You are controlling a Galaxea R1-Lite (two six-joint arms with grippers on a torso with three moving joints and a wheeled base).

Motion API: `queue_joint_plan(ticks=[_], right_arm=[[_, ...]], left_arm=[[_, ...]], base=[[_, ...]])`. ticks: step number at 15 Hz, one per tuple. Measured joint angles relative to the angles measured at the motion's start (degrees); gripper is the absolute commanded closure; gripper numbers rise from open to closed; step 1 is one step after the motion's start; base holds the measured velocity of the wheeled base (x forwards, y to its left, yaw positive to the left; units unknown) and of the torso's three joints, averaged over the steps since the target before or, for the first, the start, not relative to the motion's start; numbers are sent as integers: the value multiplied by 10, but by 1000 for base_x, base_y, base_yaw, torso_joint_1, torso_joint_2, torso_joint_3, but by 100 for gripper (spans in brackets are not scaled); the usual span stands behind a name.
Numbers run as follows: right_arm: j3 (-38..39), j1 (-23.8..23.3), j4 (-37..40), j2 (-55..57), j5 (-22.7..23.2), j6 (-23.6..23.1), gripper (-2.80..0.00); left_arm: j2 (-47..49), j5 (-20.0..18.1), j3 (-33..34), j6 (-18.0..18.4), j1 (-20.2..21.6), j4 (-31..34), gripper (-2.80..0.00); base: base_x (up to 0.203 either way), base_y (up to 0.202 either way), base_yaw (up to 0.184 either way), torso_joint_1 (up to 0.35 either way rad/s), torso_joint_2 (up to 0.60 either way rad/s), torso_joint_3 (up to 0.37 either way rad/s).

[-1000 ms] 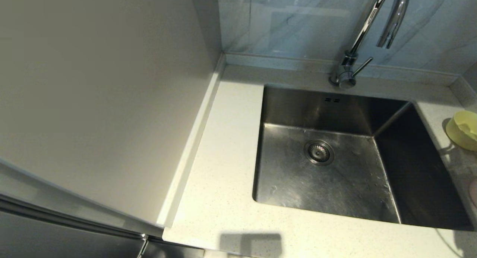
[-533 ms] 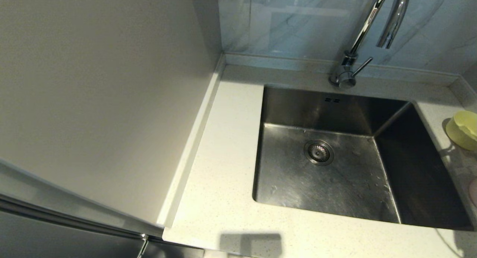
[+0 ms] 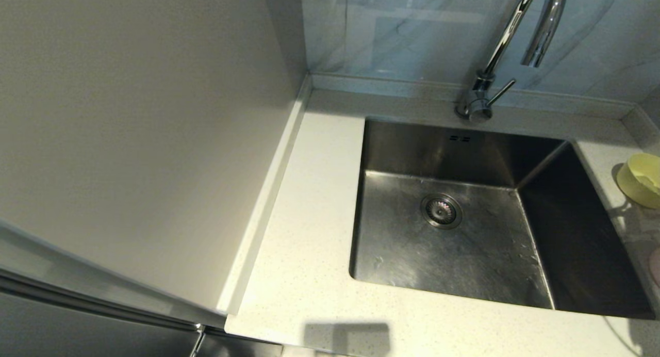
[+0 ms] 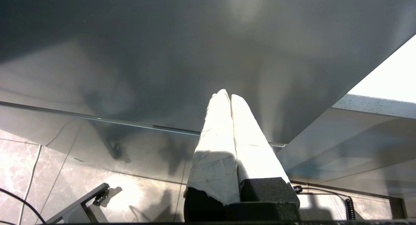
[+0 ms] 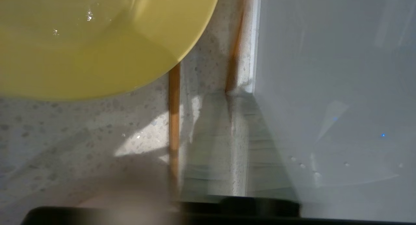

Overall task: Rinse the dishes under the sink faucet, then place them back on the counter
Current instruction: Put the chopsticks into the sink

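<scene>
The yellow-green bowl (image 3: 641,180) stands on the counter (image 3: 309,217) right of the sink (image 3: 443,243), and a sliver of the pink bowl (image 3: 656,266) shows at the right border. The faucet (image 3: 515,32) rises behind the basin. In the right wrist view the yellow-green bowl (image 5: 91,39) partly covers one chopstick (image 5: 174,121). A second chopstick (image 5: 234,52) lies along the counter's raised edge. My right gripper (image 5: 237,94), blurred, is closing on this second chopstick's near end. My left gripper (image 4: 226,96) is shut and empty, parked below the counter.
A beige wall panel (image 3: 144,140) bounds the counter on the left. A pale wall (image 5: 325,88) rises just beside the chopstick at the raised edge. The left gripper points at a dark cabinet front (image 4: 162,56) above a tiled floor (image 4: 19,160).
</scene>
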Motion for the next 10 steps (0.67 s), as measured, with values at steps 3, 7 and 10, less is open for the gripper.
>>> queue_joint_plan(ticks=[3,7,10], right_arm=[[2,-4,0,0,1,1,0],[2,-4,-2,-2,1,0,0],[-5,-4,0,-13,2,-3,0]], left_arm=[[0,0,0,0,0,0,0],[0,0,0,0,0,0,0],[0,0,0,0,0,0,0]], base=[[0,0,0,0,0,0],[0,0,0,0,0,0],[0,0,0,0,0,0]])
